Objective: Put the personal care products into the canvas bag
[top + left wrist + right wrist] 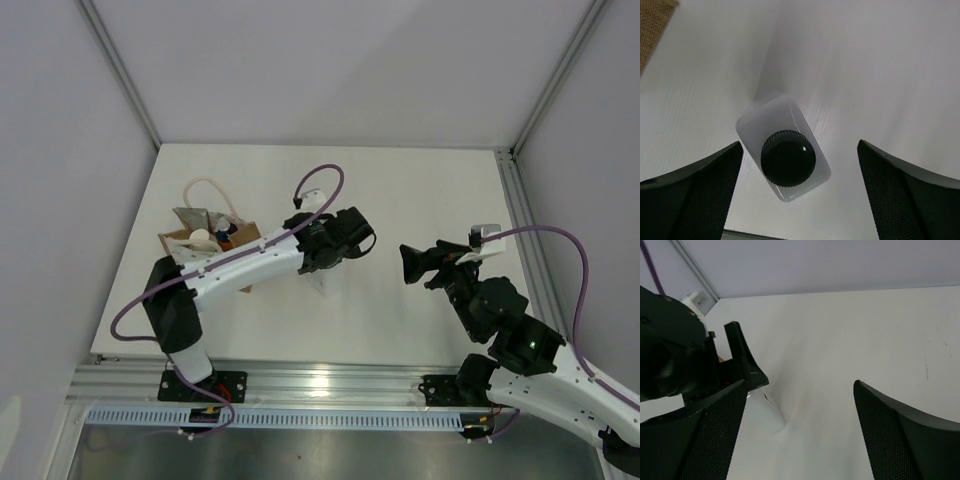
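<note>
A translucent white bottle [807, 172] with a dark cap [788, 157] stands on the white table, seen from above. My left gripper [800, 144] hangs open over it, one finger on each side, not touching it. In the top view only a pale sliver of this bottle [322, 282] shows under the left gripper [340, 240]. The canvas bag [246, 237] stands at the left with a grey-white tube [190, 218], a cream cap [200, 237] and an orange bottle [226, 236] inside. My right gripper [413, 262] is open and empty, to the right of the bottle [765, 412].
The bag's rope handles [205, 190] loop up behind it, and a tan corner of the bag [652, 25] shows in the left wrist view. Grey walls and metal rails [530, 250] enclose the table. The left arm's purple cable [325, 172] arcs over its wrist.
</note>
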